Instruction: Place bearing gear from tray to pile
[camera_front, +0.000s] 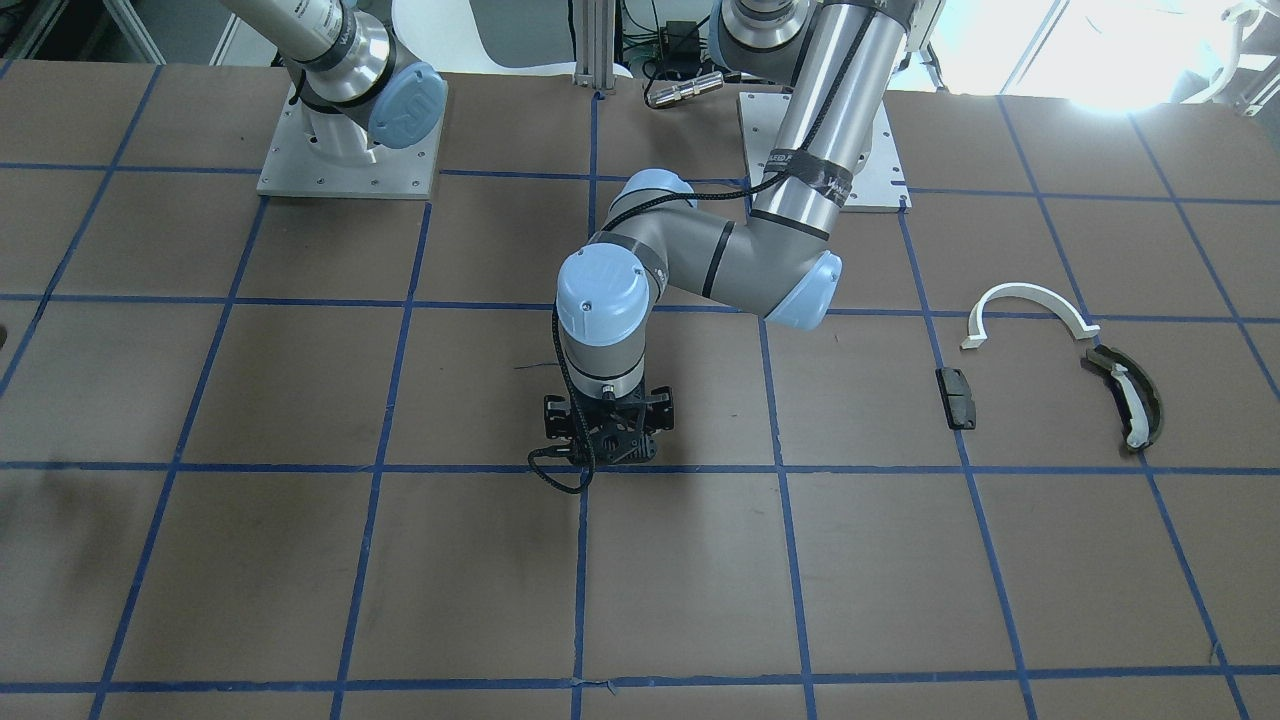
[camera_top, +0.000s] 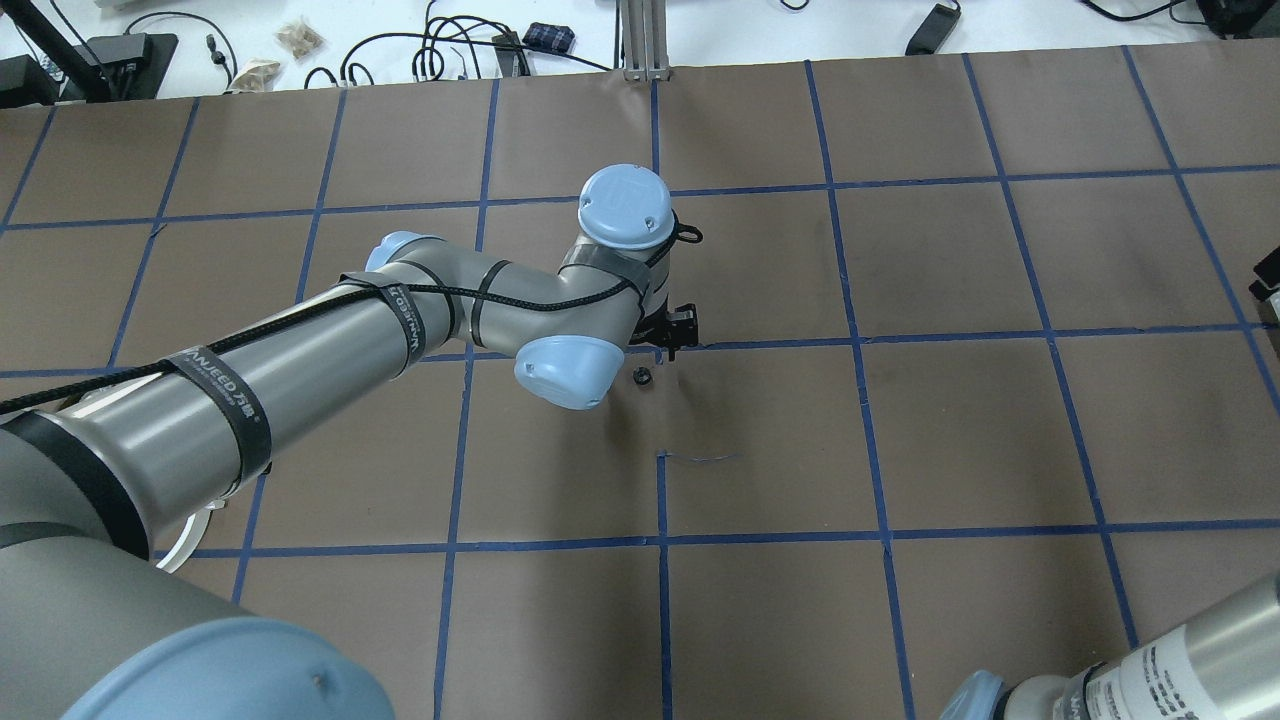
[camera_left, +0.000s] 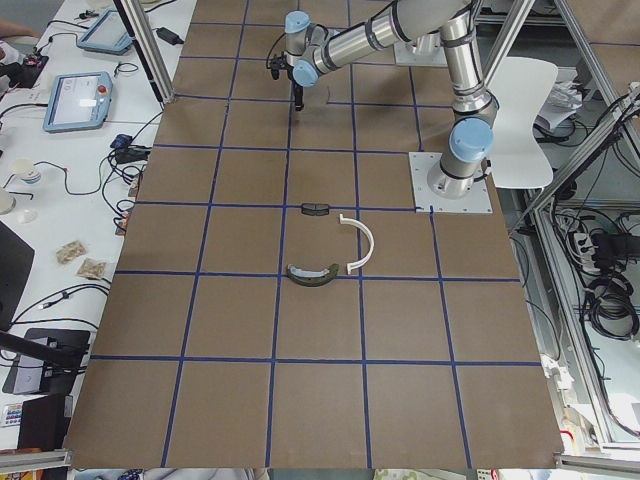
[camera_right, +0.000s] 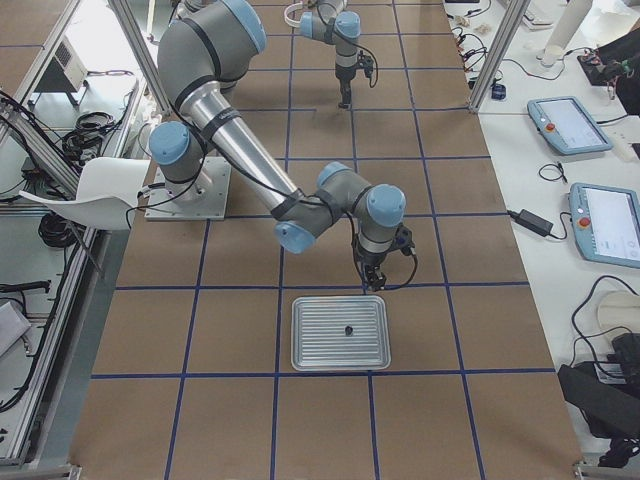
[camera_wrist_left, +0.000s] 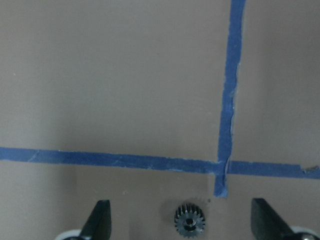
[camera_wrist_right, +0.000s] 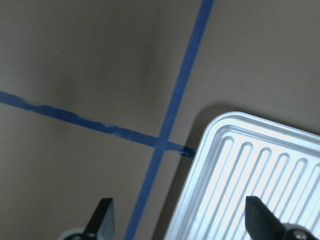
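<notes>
A small dark toothed bearing gear (camera_wrist_left: 190, 220) lies on the brown table, also seen in the overhead view (camera_top: 643, 376). My left gripper (camera_wrist_left: 180, 204) is open, with a finger on each side of the gear and not touching it; it hangs at the table's middle (camera_top: 672, 335) (camera_front: 608, 440). The pile lies apart from it: a white half-ring arc (camera_front: 1030, 305), an olive curved piece (camera_front: 1125, 395) and a black block (camera_front: 955, 397). My right gripper (camera_wrist_right: 178, 200) is open and empty by the tray's (camera_wrist_right: 260, 175) corner. A small dark part (camera_right: 347, 329) sits on the tray (camera_right: 310, 345).
Blue tape lines grid the brown table (camera_front: 300, 560). Cables and small devices lie along the far edge (camera_top: 450, 50). Both arm bases stand on metal plates (camera_front: 350, 175).
</notes>
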